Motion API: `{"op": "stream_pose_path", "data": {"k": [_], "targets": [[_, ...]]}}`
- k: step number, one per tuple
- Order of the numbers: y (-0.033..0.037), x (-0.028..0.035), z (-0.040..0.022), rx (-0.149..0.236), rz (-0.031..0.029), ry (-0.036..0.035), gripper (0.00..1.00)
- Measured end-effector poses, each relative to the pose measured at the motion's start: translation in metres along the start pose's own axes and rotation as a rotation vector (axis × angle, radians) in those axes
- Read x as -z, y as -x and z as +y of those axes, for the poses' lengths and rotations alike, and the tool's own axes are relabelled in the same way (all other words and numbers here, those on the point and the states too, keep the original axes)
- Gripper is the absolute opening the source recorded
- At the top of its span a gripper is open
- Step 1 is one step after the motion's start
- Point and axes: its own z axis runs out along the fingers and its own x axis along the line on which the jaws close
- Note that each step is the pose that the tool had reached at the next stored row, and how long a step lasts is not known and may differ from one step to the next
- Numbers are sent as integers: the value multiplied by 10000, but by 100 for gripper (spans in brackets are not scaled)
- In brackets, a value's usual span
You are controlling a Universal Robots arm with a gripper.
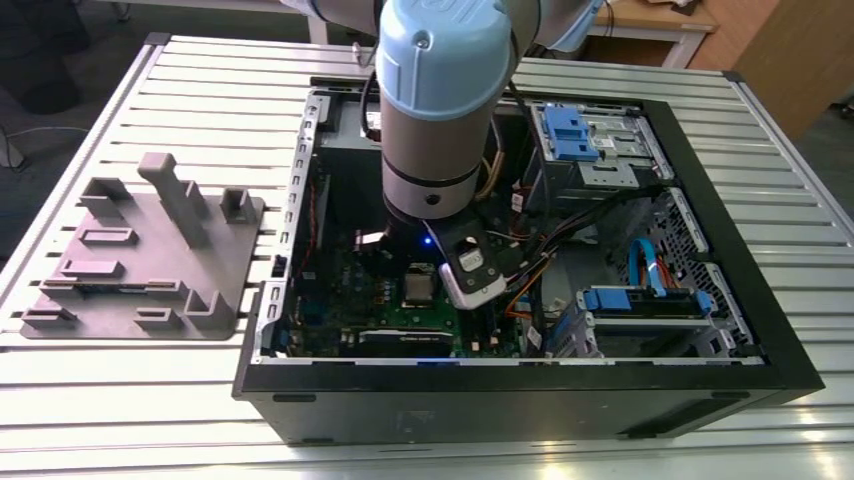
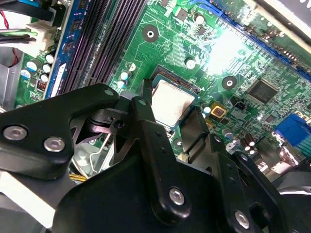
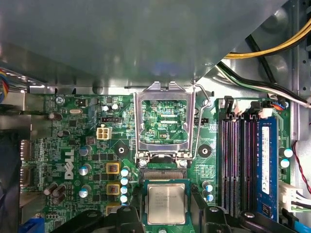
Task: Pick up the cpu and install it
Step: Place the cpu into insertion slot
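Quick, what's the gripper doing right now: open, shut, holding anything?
Gripper: partly open, holding the cpu; its fingers straddle the cpu, which is held flat at the socket.

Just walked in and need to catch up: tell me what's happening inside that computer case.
A robot arm reaches down into the open computer case, its gripper right at the cpu on the green motherboard. The cpu is held flat at the socket, beside the hinge of the metal frame, which is flipped open. The frame is not closed over the cpu, so the install is not finished.
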Motion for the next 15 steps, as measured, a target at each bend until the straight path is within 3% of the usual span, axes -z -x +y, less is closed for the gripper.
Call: {"op": "stream_pose_path", "data": {"k": [15], "targets": [[-9,-40,-6,0,-1,0,47]]}}
